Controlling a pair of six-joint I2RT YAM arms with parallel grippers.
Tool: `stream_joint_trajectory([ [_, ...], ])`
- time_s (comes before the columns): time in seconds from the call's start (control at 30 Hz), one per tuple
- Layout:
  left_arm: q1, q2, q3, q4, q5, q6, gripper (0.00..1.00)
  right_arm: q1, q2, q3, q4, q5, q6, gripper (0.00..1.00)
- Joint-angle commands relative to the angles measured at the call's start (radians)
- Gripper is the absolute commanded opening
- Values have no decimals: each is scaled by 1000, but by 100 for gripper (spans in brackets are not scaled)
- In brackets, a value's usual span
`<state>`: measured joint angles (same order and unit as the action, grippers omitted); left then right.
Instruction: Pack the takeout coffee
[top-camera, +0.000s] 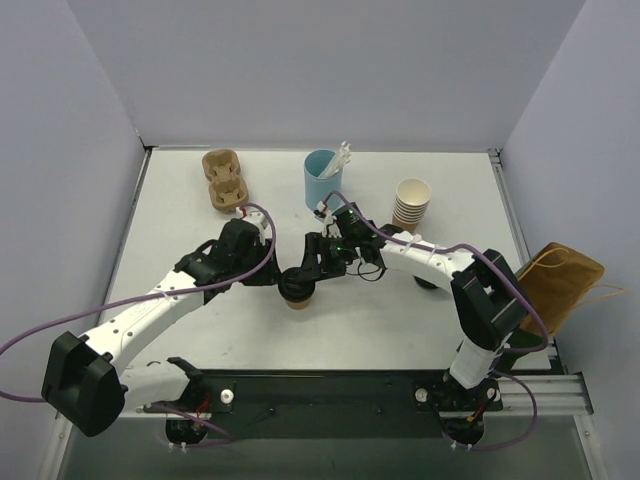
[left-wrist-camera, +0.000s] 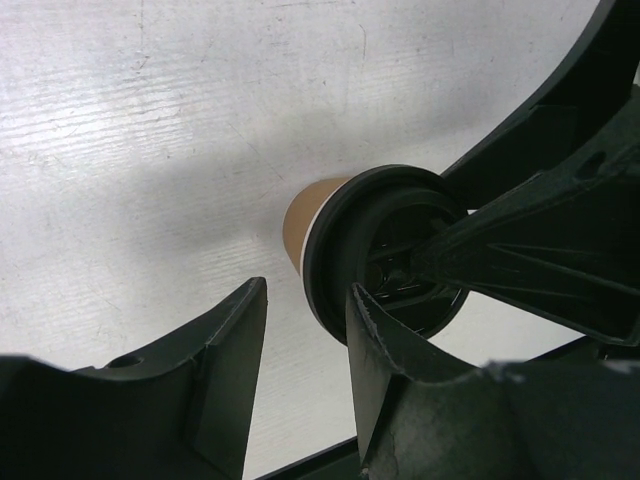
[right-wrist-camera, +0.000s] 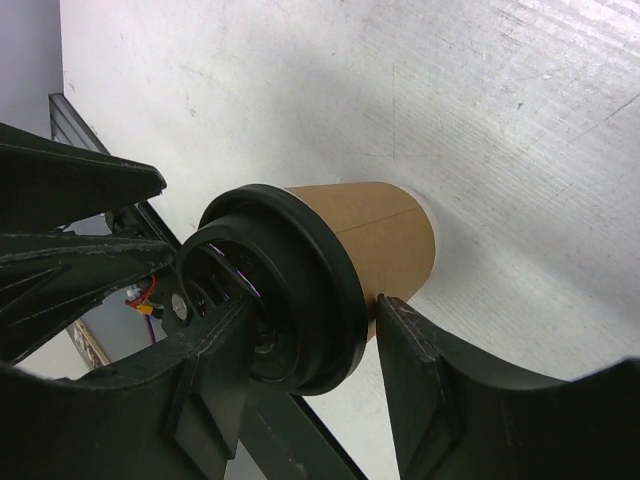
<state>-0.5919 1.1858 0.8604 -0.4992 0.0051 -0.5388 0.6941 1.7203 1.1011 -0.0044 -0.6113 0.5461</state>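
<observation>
The takeout coffee (top-camera: 297, 290), a tan-brown paper cup (right-wrist-camera: 375, 235) with a black lid (right-wrist-camera: 300, 290), stands upright on the white table (top-camera: 400, 320) between both arms. My left gripper (top-camera: 277, 277) reaches it from the left. It is open (left-wrist-camera: 306, 290), with table showing in the gap and one finger (left-wrist-camera: 385, 345) against the lid's rim (left-wrist-camera: 330, 250). My right gripper (top-camera: 308, 268) comes from the right and straddles the lid's edge (right-wrist-camera: 310, 310). One of its fingers (right-wrist-camera: 205, 360) lies across the lid's top. The other finger (right-wrist-camera: 420, 360) touches the cup wall just under the rim.
A tan pulp cup carrier (top-camera: 224, 180) lies at the back left. A light-blue cup with white sticks (top-camera: 320, 178) and a stack of cream paper cups (top-camera: 411, 203) stand at the back. A brown paper bag (top-camera: 558, 283) hangs off the table's right edge.
</observation>
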Motion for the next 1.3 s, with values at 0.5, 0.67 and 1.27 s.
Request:
stream_joint_trajectory([
  [0.5,6,17,-139,123,21,-56,43,-7,41,-32,-2,7,-43,45],
  [0.67,6,23,-181,119,3,-92,39,-7,38,-72,47,24,-35,43],
  [1.27,-45,-32,-405,160,-47,-228,35,-13,9,-199,116,79,-23,40],
])
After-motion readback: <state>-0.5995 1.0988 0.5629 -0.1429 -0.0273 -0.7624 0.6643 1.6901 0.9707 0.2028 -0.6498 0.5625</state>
